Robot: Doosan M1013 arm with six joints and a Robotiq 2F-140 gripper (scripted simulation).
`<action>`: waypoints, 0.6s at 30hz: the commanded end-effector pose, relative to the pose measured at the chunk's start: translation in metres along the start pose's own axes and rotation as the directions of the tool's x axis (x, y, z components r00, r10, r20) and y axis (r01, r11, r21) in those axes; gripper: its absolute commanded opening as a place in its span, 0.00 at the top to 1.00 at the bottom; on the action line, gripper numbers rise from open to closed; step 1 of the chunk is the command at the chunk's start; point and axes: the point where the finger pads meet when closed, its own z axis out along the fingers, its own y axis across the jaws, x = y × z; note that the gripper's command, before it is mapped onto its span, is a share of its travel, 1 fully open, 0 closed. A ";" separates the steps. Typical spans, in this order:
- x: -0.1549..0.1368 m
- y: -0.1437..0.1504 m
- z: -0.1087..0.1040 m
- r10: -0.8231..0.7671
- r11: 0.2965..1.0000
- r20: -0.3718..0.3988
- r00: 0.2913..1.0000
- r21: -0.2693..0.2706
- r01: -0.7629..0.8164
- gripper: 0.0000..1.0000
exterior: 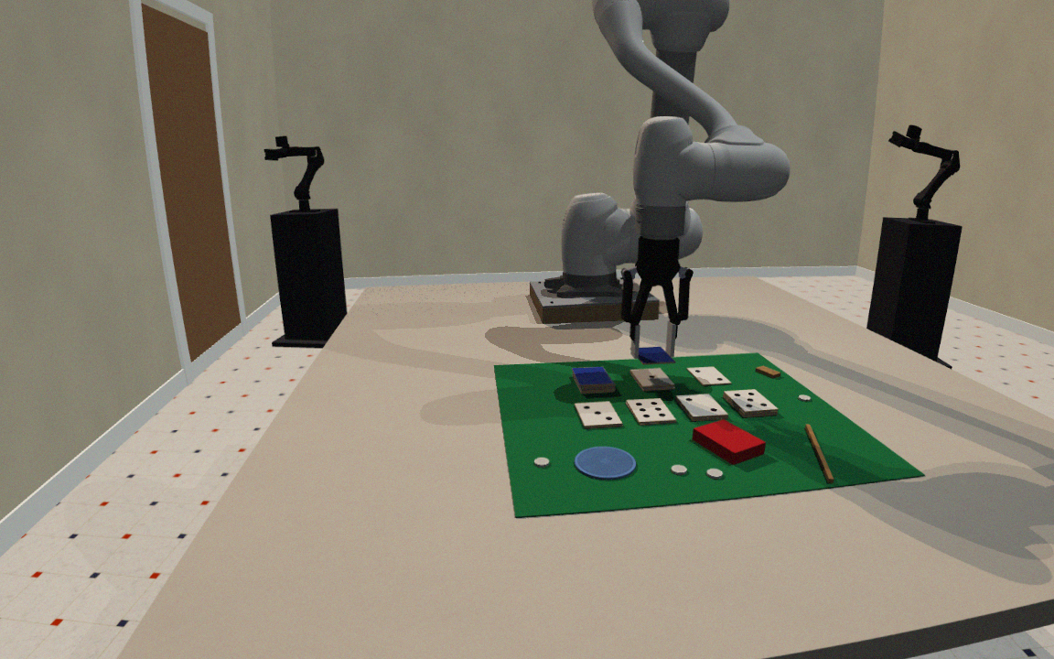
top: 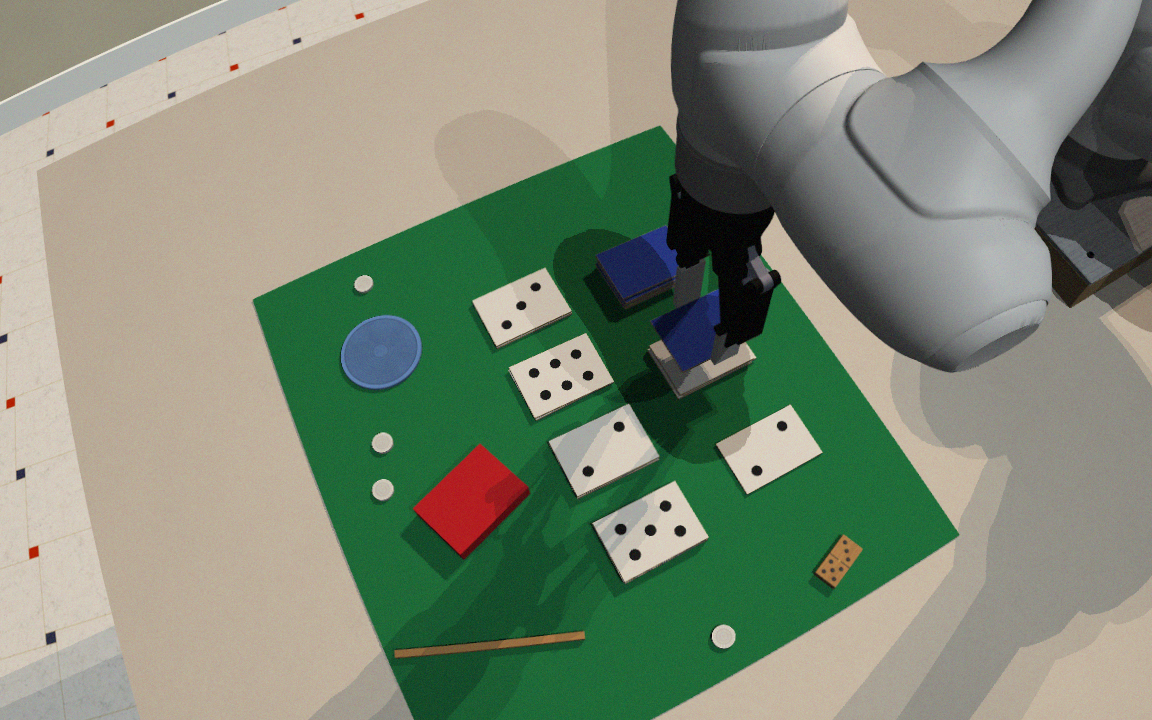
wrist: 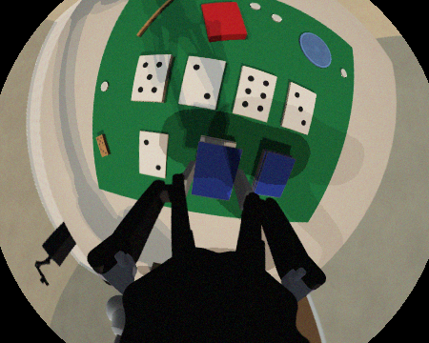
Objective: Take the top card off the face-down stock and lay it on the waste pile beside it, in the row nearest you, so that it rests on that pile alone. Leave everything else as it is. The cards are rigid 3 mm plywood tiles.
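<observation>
My gripper [top: 712,335] is shut on a blue-backed card [top: 692,328] and holds it above the waste pile [top: 702,365], a pale stack on the green mat. The held card also shows in the wrist view [wrist: 216,170] between the fingers, and in the exterior view [exterior: 653,353] clearly above the pile [exterior: 651,378]. The blue face-down stock [top: 638,264] lies beside the waste pile, partly behind the gripper; it also shows in the wrist view [wrist: 275,174].
Several face-up spotted cards lie on the mat [top: 598,429], such as a six [top: 559,374] and a two [top: 768,448]. A red box [top: 471,498], a blue disc [top: 380,351], white counters, a wooden stick [top: 489,644] and a small domino [top: 838,561] lie around them.
</observation>
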 end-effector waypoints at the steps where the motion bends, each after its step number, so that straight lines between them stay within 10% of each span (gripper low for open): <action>1: -0.001 -0.002 -0.002 0.002 1.000 -0.002 1.000 0.002 -0.002 0.57; 18: -0.001 -0.003 0.016 0.002 1.000 -0.002 1.000 0.002 -0.002 0.57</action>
